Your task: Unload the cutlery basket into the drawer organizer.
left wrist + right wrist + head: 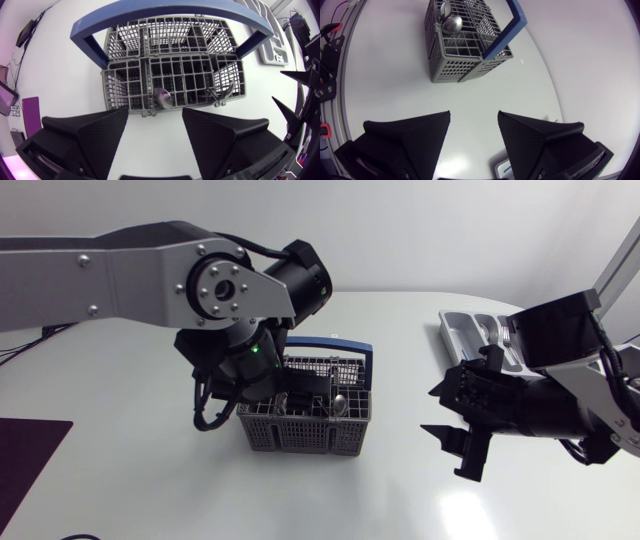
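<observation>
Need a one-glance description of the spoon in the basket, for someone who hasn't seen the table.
On the white table, find the grey mesh cutlery basket with the blue handle arching over it. Standing inside it, bowl end up, is the spoon. Its round, shiny bowl sets it apart from the slim utensil beside it.

1. My left arm [130, 275] comes in from the left side, its wrist bent steeply downward.
2. My left gripper [155, 117] points straight down, fingers spread wide.
3. My right arm [570, 415] comes in from the right side, held low.
4. My right gripper [474, 116] faces toward the left arm, its fingers also wide apart.
</observation>
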Controlling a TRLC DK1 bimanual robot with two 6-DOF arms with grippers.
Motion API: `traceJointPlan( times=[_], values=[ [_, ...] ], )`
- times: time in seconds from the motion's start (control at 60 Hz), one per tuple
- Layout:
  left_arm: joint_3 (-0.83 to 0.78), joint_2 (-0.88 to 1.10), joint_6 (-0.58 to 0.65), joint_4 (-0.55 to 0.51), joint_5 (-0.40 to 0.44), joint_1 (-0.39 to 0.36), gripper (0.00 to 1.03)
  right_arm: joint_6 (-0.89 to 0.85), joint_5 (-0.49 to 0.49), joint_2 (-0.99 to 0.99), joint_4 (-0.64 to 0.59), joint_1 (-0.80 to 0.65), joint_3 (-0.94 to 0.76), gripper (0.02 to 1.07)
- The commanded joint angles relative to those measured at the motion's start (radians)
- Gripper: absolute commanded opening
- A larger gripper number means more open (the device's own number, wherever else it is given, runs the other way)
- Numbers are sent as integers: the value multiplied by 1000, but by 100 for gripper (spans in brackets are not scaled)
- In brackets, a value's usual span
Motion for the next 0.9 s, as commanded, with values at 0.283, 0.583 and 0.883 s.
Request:
traceJointPlan(
  times=[0.283,0.583,0.883],
  values=[
    [104,96,-107,-77,-58,-22,75,61,23,-4,15,65,-46,72],
    [236,194,-162,-188,-149,-54,59,63,21,-8,27,70,-67,72],
    [204,205,-96,-109,-161,-65,60,52,21,-11,42,71,-95,74]
  ],
)
